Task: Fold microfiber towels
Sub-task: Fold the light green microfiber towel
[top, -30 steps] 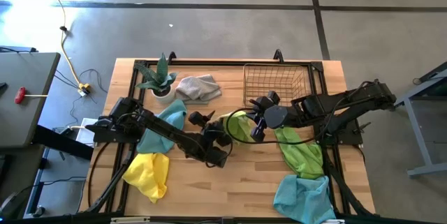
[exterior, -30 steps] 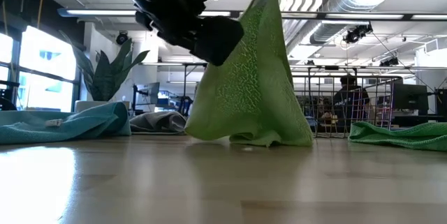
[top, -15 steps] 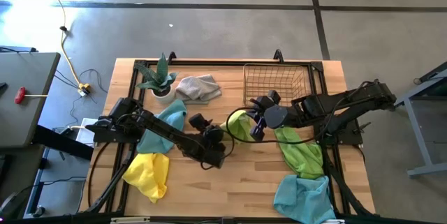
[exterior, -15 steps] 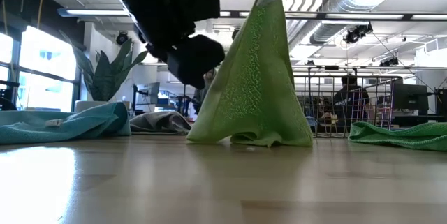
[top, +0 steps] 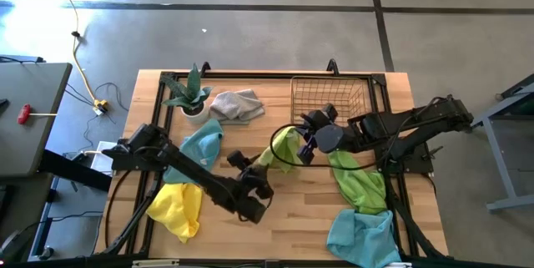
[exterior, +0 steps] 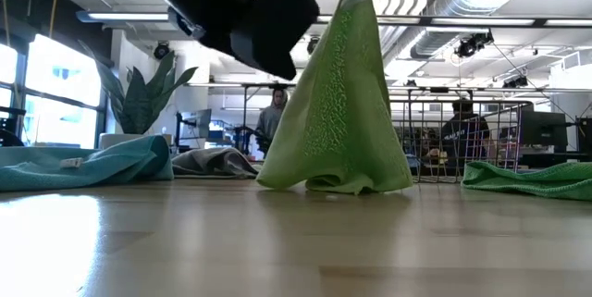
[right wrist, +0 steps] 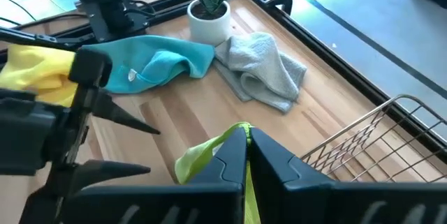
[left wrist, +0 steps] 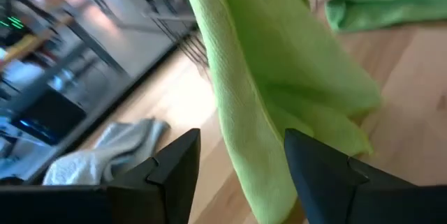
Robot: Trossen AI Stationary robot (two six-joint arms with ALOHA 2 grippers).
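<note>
Microfiber towels lie scattered over the wooden desk [top: 288, 218], and one lime green towel [exterior: 338, 103] hangs from the right claw [right wrist: 246, 140], whose fingers are pressed together on its top corner. That pinch point is cut off above the frame in the low view, where only the draped cloth shows, its bottom edge crumpled on the desk. The left claw [left wrist: 241, 158] hovers just beside this hanging towel with fingers spread and nothing between them; in the low view it appears only as a dark blurred mass at the top.

Beyond the left claw, toward its arm's base, lie a light blue towel [top: 200, 144] and a yellow towel [top: 177, 208], both partly hidden under the arm. A grey towel [top: 236, 103] sits near a potted plant [top: 188, 93]. Under the right arm lies a second lime green towel [top: 360, 186], and a second light blue towel [top: 363, 236] hangs over the desk's near edge, partly cut off.

A wire basket [top: 329, 97] stands just behind the right claw. The desk stands on a grey concrete floor [top: 250, 26], with a yellow cable [top: 79, 47] trailing across it. In the low view the room behind shows ceiling lights, windows and a person [exterior: 275, 117] standing far off.
</note>
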